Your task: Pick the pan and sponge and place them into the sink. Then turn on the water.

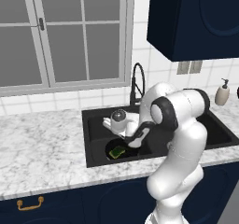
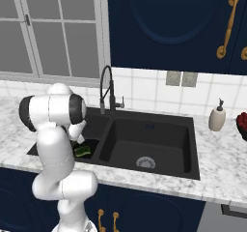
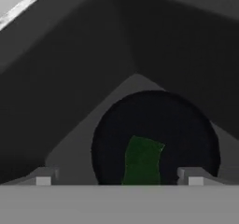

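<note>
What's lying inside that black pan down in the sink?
The sponge, green side up, lies inside the pan, which sits in the sink's left basin. The pan's floor beneath the sponge is covered.

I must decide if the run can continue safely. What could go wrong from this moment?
1. The open claw hangs well above the sponge lying in the pan; lowering carelessly may nudge either.
2. The faucet stands right behind the arm, so swinging toward it could knock it.
3. No water is running yet; that step remains.
</note>
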